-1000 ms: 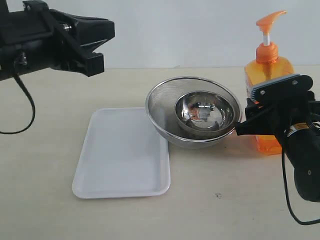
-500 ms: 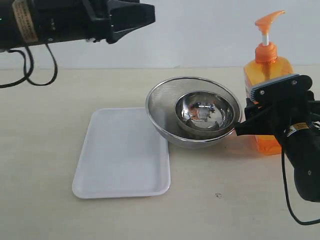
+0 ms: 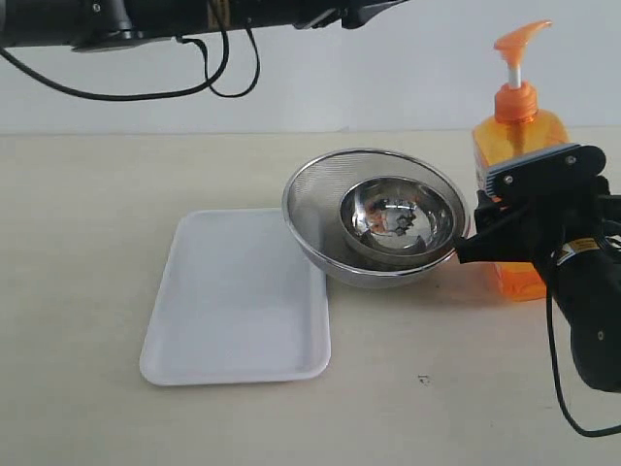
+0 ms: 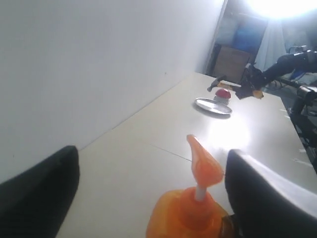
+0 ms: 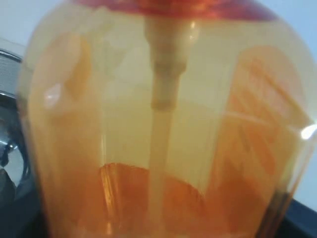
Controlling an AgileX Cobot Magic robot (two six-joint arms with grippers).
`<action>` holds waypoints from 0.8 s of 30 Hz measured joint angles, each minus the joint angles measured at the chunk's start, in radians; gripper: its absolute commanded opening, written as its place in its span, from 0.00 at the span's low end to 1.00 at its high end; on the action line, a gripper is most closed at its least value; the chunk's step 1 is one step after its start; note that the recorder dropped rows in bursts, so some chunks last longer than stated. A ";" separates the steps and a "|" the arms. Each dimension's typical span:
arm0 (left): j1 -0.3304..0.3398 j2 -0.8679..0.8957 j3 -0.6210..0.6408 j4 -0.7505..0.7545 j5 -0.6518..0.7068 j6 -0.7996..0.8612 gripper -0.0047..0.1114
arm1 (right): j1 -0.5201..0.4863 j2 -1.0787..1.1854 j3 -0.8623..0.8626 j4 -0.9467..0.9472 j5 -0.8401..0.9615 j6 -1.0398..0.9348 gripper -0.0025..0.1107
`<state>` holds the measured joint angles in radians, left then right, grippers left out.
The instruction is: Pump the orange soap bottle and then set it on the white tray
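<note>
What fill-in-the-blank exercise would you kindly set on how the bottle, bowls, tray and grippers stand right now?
1. The orange soap bottle stands upright on the ____, apart from the white tray.
2. The small steel bowl sits ____ the mesh bowl.
3. The left gripper has its fingers ____, the pump head showing between them.
4. The right gripper is closed on the body of the ____.
Missing words: table; inside; open; bottle.
</note>
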<state>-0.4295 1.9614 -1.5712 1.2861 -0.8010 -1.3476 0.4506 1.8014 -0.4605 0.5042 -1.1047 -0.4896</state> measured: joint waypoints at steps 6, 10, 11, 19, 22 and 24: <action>-0.031 0.069 -0.135 0.090 0.033 -0.142 0.68 | 0.000 0.000 0.000 -0.006 0.000 0.000 0.02; -0.059 0.107 -0.229 0.226 0.051 -0.312 0.68 | 0.000 0.000 0.000 -0.009 0.000 -0.004 0.02; -0.061 0.116 -0.255 0.265 0.054 -0.357 0.68 | 0.000 0.000 0.000 -0.011 0.000 -0.004 0.02; -0.070 0.185 -0.400 0.388 0.045 -0.570 0.68 | 0.000 0.000 0.000 -0.027 0.002 -0.006 0.02; -0.082 0.202 -0.429 0.435 0.051 -0.584 0.68 | 0.000 0.000 0.000 -0.029 0.002 -0.006 0.02; -0.099 0.211 -0.443 0.448 0.053 -0.588 0.68 | 0.000 0.000 0.000 -0.032 0.002 -0.006 0.02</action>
<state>-0.5281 2.1729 -2.0139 1.7338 -0.7482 -1.9353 0.4506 1.8014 -0.4605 0.4725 -1.1027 -0.4952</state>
